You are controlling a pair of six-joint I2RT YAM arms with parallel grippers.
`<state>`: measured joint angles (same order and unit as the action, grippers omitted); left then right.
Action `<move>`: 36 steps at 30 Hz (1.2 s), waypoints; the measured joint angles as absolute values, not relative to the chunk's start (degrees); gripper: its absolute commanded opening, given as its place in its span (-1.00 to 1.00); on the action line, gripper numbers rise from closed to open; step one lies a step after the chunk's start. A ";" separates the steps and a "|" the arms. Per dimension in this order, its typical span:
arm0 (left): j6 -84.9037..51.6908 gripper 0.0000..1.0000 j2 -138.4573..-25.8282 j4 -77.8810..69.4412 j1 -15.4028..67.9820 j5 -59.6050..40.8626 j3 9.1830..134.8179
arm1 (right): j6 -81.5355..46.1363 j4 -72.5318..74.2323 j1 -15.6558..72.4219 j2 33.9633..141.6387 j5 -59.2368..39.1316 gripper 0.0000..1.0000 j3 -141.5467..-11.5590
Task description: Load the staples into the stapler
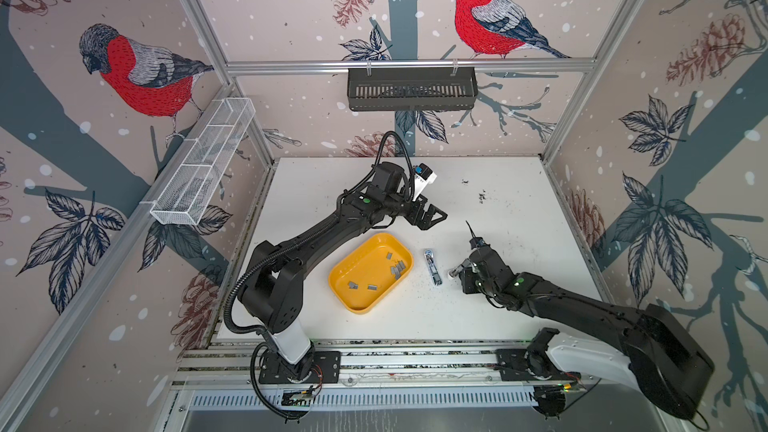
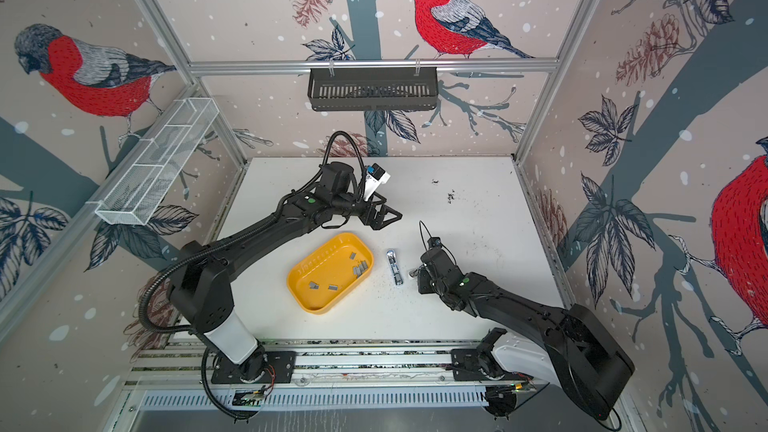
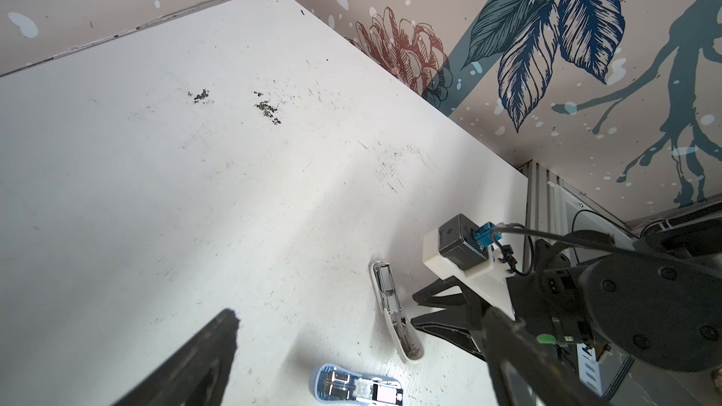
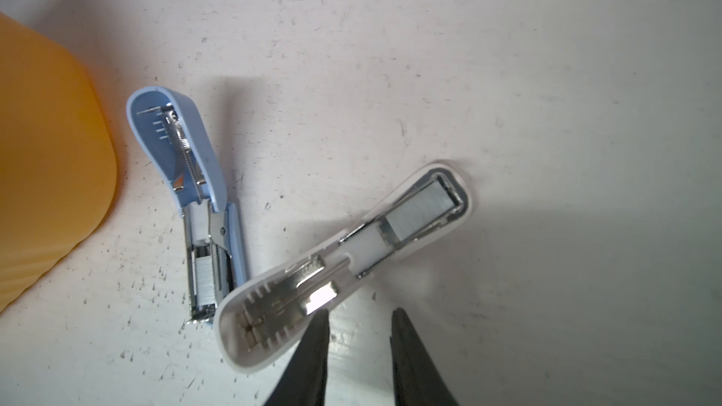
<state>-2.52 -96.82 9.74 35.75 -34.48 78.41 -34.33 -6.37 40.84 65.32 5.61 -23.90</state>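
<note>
Our right fingers [image 4: 308, 353] stand narrow and empty, one tip just beside the open white stapler [image 4: 344, 263]; we should grip its lid rim squarely lest it skid; left fingers [image 3: 195, 357] hang wide, empty; the staples [image 1: 397, 270] lie in the yellow tray [image 1: 365, 259], beyond the blue stapler [image 4: 203, 208].

2 black arms [image 1: 316, 234], white base segments [image 1: 291, 340], green lights [image 1: 366, 201], corrugated cable [image 1: 226, 313]

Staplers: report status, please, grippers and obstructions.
Left gripper open, raised. Right gripper open, fingers at white stapler. White and blue stapler lie opened, each loaded; spare staples in yellow tray. Nothing blocking.
</note>
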 measured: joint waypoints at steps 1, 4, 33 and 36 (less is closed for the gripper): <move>-2.50 0.95 -96.82 9.74 35.75 -34.48 78.41 | -34.33 -6.33 40.84 65.23 5.17 -0.44 -23.88; -2.50 0.95 -96.82 9.76 35.75 -34.48 78.41 | -34.33 -5.93 40.84 64.71 4.45 -0.45 -23.62; -1.45 0.95 -96.97 13.04 35.75 -36.01 80.18 | -36.25 -6.87 42.63 61.17 0.64 -0.49 -22.92; -1.10 0.95 -96.71 12.93 35.75 -35.92 79.92 | -36.36 -6.50 43.03 62.43 0.40 -0.49 -23.05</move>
